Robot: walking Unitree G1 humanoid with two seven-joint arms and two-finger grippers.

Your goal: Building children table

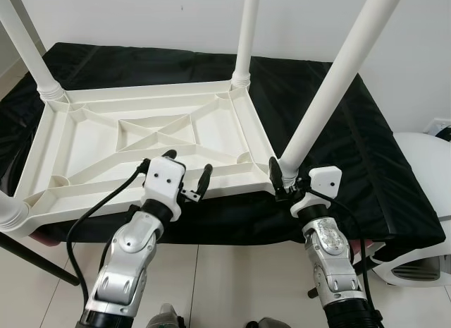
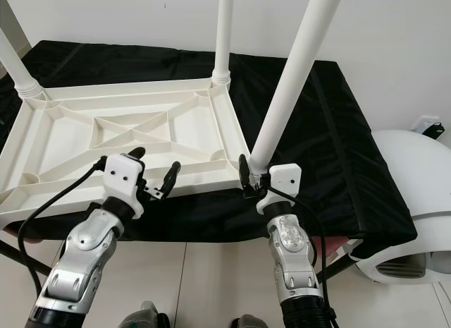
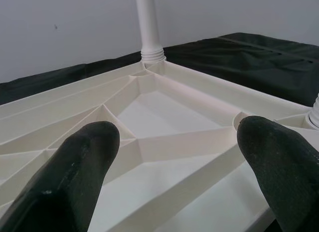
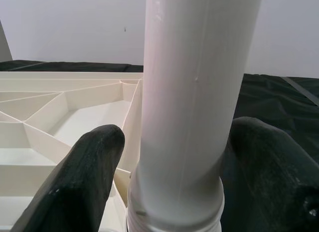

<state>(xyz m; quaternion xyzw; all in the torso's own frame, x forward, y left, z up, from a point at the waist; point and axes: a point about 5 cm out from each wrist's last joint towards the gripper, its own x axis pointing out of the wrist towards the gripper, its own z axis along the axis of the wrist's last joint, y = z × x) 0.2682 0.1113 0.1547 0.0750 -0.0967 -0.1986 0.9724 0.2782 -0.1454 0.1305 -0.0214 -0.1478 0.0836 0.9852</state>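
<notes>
Right gripper open around near-right leg base, 5 o'clock corner of upturned tabletop. Left gripper spread, empty, over 6 o'clock rim. Risk: leg cross-threaded, tilted, tabletop dragged off black cloth.

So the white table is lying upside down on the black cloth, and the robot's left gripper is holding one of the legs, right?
Not quite. It is the right gripper that is open around a leg, near its base; the right wrist view shows its fingers on either side of the tube. The left gripper is open over the table frame's near edge. The table does lie upside down on the black cloth.
</notes>
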